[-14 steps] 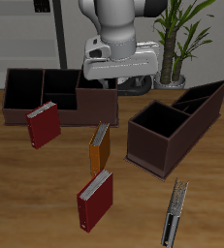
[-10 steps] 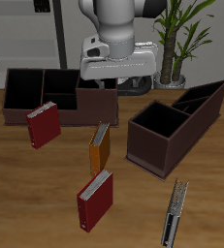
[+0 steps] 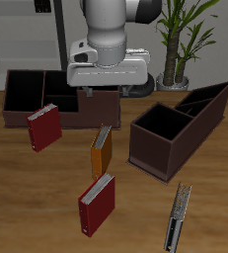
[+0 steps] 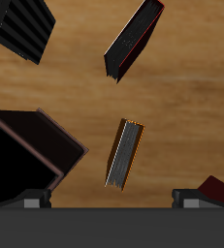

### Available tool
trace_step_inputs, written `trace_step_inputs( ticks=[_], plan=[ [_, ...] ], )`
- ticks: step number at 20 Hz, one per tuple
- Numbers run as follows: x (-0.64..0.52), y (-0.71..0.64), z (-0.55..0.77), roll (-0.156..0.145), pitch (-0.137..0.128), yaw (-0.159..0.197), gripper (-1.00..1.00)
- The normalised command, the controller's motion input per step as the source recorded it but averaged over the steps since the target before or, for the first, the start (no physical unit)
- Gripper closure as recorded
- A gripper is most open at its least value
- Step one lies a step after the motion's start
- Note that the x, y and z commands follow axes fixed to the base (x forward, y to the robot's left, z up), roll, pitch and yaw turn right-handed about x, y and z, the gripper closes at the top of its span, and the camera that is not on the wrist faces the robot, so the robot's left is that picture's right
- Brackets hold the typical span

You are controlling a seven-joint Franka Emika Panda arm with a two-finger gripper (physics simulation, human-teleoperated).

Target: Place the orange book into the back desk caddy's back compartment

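Note:
The orange book stands on its edge in the middle of the table, and the wrist view shows it pages-up. The back desk caddy is the long dark brown box at the table's back. Its back compartment is the middle section, and nothing shows in it. My gripper hangs open and holds nothing above that caddy's front wall, behind the orange book. Its two fingertips stand wide apart in the wrist view.
A dark red book leans in front of the back caddy. Another stands near the table's front edge. The caddy with a diagonal divider sits beside the orange book. A dark grey book lies near the front edge. A potted plant stands behind.
The hand has shifted sideways along the back caddy and turned level. The books and caddies have not moved.

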Motion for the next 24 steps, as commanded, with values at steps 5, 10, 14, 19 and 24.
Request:
trace_step_inputs(
  ticks=[5, 10, 14, 19, 24],
  plan=[
    [0.31, -0.25, 0.02, -0.023, -0.018, -0.037, -1.00],
    [0.12, -0.16, -0.09, 0.003, -0.044, -0.010, -1.00],
    [0.09, -0.05, -0.18, 0.002, -0.039, -0.040, -1.00],
    [0.02, 0.01, -0.25, 0.002, -0.060, -0.058, -1.00],
    [-0.04, 0.07, -0.40, 0.001, -0.058, -0.067, -1.00]
  ],
)
